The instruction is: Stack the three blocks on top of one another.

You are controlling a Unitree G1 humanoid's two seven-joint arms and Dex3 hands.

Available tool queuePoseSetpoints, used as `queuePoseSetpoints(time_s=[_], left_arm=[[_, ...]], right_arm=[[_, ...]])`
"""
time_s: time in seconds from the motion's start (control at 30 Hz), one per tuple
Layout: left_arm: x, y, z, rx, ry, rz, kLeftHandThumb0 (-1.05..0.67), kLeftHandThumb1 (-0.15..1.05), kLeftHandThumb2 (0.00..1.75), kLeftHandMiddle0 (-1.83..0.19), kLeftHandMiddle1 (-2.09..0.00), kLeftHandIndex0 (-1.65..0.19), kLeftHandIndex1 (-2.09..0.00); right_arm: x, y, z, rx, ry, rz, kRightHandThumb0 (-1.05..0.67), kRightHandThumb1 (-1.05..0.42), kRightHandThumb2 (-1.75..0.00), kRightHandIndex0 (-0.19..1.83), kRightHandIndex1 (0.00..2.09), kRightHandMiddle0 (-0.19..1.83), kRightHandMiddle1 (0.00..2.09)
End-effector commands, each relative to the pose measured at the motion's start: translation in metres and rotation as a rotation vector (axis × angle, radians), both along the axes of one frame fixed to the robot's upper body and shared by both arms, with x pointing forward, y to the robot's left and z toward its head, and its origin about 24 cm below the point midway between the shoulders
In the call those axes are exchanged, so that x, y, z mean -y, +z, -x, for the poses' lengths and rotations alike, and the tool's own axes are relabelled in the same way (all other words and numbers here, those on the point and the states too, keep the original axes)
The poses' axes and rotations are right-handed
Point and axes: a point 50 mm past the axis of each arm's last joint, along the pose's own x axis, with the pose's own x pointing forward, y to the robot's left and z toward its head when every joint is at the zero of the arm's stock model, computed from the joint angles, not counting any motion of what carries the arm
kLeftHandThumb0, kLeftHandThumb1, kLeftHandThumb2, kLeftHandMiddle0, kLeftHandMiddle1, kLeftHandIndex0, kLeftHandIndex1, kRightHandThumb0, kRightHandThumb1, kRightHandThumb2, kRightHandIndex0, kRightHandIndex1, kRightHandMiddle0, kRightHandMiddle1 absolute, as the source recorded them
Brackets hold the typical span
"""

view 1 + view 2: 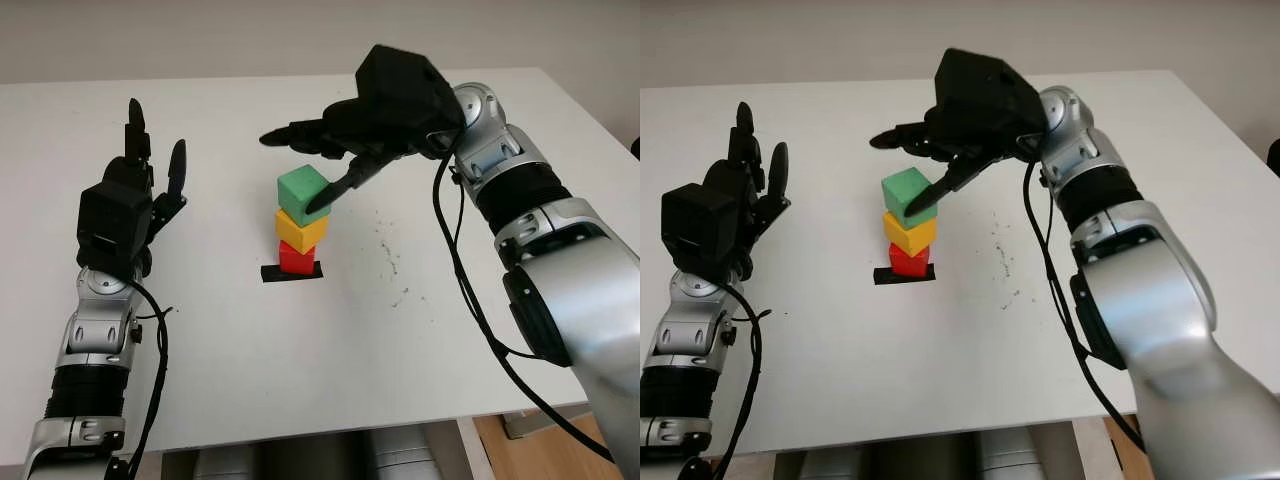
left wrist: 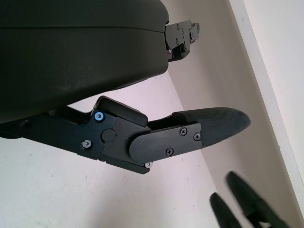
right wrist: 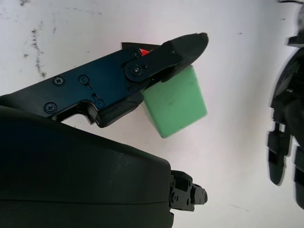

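Item: three-block stack, apparently complete. Red block (image 1: 296, 259) at the bottom, seated on a black strip (image 1: 292, 273) on the white table (image 1: 300, 370); yellow block (image 1: 300, 230) on the red; green block (image 1: 303, 195) on top, turned a little out of line with the two beneath. Right hand (image 1: 335, 160) is just above and behind the stack, one finger (image 1: 335, 192) reaching down alongside the green block's near face; whether that finger touches the block or merely passes in front of it cannot be told, and no opposing finger is seen closing on it, so the hand reads as unclenched and carrying nothing. Left hand (image 1: 130, 205) stands well off to the far side of the stack from the right hand, raised above the table, nothing in it. Judged status: all three blocks placed; remaining is only for the right hand to draw clear without nudging the skewed green block. Dark specks (image 1: 390, 255) mark the table beneath the right forearm. Brands, labels, writing: none legible on blocks, hands or table.
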Motion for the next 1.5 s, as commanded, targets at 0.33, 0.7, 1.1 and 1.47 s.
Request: queuePoseSetpoints(time_s=[0.33,0.7,1.1,1.47], left_arm=[[0.002,0.000,0.000,0.016,-0.013,0.016,-0.79,1.05,0.66,0.19,0.00,0.19,0.00],[0.005,-0.005,-0.001,-0.006,-0.006,0.034,-0.83,1.05,0.65,0.19,0.00,0.19,-0.02],[0.006,-0.015,0.005,-0.014,-0.024,0.066,-0.85,1.05,0.64,0.19,0.00,0.19,-0.02],[0.014,-0.025,0.014,-0.024,-0.038,0.124,-0.85,1.05,0.64,0.19,0.00,0.19,-0.04]], right_arm=[[0.048,0.014,0.006,0.116,-0.189,-0.474,-0.92,-1.05,-0.64,-0.19,0.00,-0.19,0.00],[0.090,-0.049,0.012,0.047,-0.473,-0.705,-0.88,-1.05,-0.73,-0.19,0.00,-0.19,0.00],[0.090,-0.103,0.029,0.022,-0.667,-0.932,-0.87,-1.05,-0.75,-0.19,0.00,-0.19,0.00],[0.064,-0.120,0.045,0.057,-0.713,-0.903,-0.83,-1.05,-0.76,-0.19,0.00,-0.19,0.00]])
